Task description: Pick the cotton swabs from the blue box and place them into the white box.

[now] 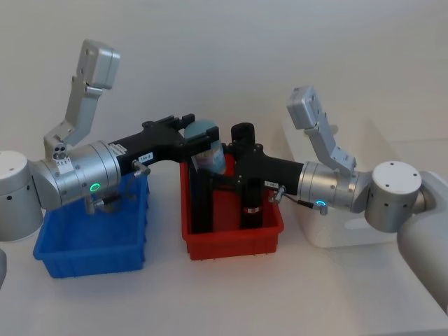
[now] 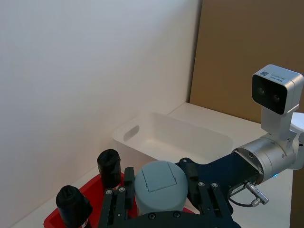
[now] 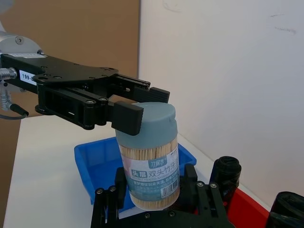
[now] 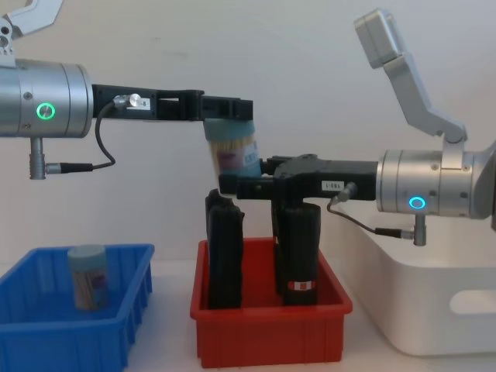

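Swab jar [image 3: 148, 156]: held in the air above the red bin [image 1: 231, 245], toward that bin's 12 o'clock edge. It was near upright with a slight tilt, above the black cylinders [image 1: 248, 203] that stood in the bin.

Left gripper [image 3: 145, 107]: reached in from 9 o'clock, fingers clamped on the jar's pale blue lid.

Right gripper [image 4: 236, 184]: reached in from 3 o'clock, fingers set either side of the jar's lower body and still closing on it.

Second jar [image 4: 87, 275]: stood upright in the blue box [image 1: 91, 262], at 9 o'clock of the red bin.

White box [image 4: 434, 310]: sat at 3 o'clock of the red bin, beneath the right arm.

Step in hand, by judgement: a mid-air handover from left to right, with the pick done and the placing not yet begun.

Next move, by judgement: the right grip needed to be firm before the left let go of the lid. The left then had to back off toward 9 o'clock without nudging the jar. The right had to carry it toward 3 o'clock, clear of the cylinder tops, and lower it inside the white box.
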